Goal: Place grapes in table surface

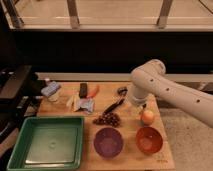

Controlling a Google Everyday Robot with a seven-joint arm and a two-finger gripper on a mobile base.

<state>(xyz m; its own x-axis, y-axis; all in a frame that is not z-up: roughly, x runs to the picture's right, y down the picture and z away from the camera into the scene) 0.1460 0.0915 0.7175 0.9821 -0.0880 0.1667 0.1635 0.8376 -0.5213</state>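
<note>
The grapes (106,119), a small dark purple-brown bunch, lie on the light brown wooden table surface (129,129) near its middle, just behind the purple bowl (108,141). My white arm reaches in from the right and bends down over the table's right half. My gripper (136,104) hangs at its end, to the right of and behind the grapes and apart from them, well above and behind the round orange-yellow fruit (147,117). Nothing shows in the gripper.
A green tray (47,142) fills the front left. An orange bowl (149,139) stands at the front right. A dark utensil (114,106), a white-blue packet (82,104), a blue sponge (50,89), a dark bar (83,90) and a red item (94,90) lie behind.
</note>
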